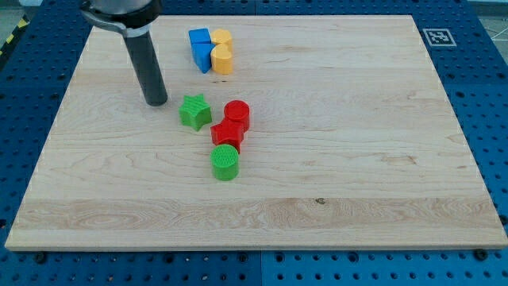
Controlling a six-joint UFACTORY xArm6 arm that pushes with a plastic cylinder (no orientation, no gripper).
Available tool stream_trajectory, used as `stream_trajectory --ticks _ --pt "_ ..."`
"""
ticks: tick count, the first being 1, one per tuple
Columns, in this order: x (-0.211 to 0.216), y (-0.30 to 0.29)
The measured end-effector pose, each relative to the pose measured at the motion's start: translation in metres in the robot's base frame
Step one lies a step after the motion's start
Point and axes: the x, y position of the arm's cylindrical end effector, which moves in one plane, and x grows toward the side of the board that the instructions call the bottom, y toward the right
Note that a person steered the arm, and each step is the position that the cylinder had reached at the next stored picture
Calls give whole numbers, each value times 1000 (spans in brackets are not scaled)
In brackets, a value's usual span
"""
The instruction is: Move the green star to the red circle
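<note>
The green star [194,111] lies left of centre on the wooden board. The red circle [236,115] stands just to its right, with a small gap between them. My tip [156,102] rests on the board a little to the left of the green star, slightly above it in the view, and does not touch it. The dark rod rises from the tip toward the view's top left.
A red star-like block [227,133] touches the red circle from below. A green cylinder [225,162] stands just below that. Near the view's top, two blue blocks [201,48] and two yellow blocks [222,51] sit bunched together. The board [357,159] lies on a blue pegboard.
</note>
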Motion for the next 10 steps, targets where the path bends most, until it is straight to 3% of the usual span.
stream_trajectory --ticks 2,5,10 --pt "23 18" --pt "-1 23" --pt "14 57"
